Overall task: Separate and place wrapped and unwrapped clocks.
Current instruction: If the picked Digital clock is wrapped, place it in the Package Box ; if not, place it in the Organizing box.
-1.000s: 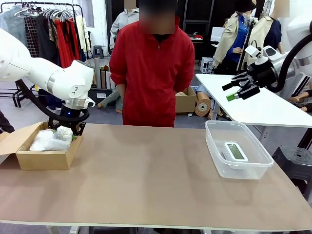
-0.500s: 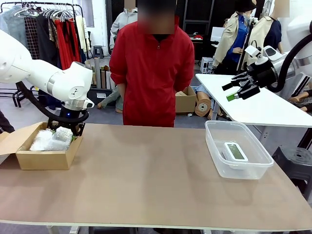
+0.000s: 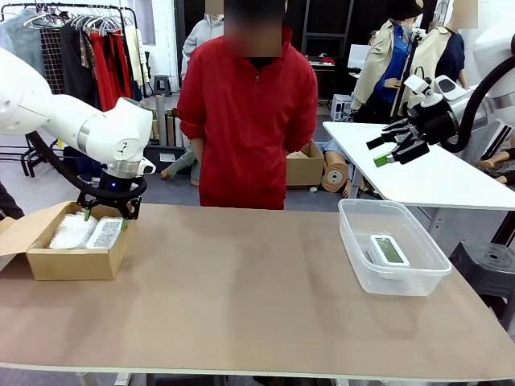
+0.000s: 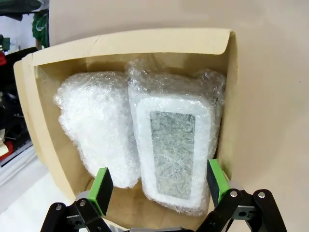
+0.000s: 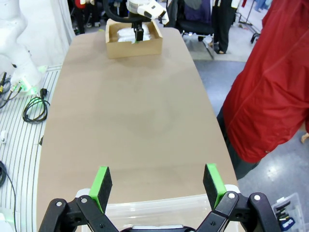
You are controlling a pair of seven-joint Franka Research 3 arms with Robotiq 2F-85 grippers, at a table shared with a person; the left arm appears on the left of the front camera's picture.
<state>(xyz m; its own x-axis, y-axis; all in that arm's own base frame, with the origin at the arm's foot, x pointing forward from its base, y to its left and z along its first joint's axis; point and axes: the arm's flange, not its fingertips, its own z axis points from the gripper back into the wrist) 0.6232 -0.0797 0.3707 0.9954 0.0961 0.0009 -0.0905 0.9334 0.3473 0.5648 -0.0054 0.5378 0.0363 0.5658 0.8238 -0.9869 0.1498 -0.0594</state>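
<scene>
At the table's left end stands a cardboard box (image 3: 48, 261) (image 4: 231, 96) (image 5: 134, 46) with two wrapped clocks lying flat side by side in it. One is a plain bubble-wrap bundle (image 3: 71, 232) (image 4: 99, 128). The other (image 3: 105, 232) (image 4: 174, 150) shows its screen through the wrap. My left gripper (image 3: 105, 214) (image 4: 158, 184) hovers open just above this second one, holding nothing. The unwrapped clock (image 3: 389, 250) lies in a clear plastic bin (image 3: 352, 241) (image 5: 159, 212) on the right. My right gripper (image 3: 392, 149) (image 5: 157, 181) hangs open and empty, high above the bin.
A person in a red jacket (image 3: 249, 121) (image 5: 270, 87) stands at the far edge with hands behind the back. The brown tabletop (image 3: 241, 289) stretches between box and bin. A white table (image 3: 434, 173) stands behind on the right.
My left gripper opened and let go of the wrapped clock, which now lies flat in the box beside the other bundle. The right arm has not moved.
</scene>
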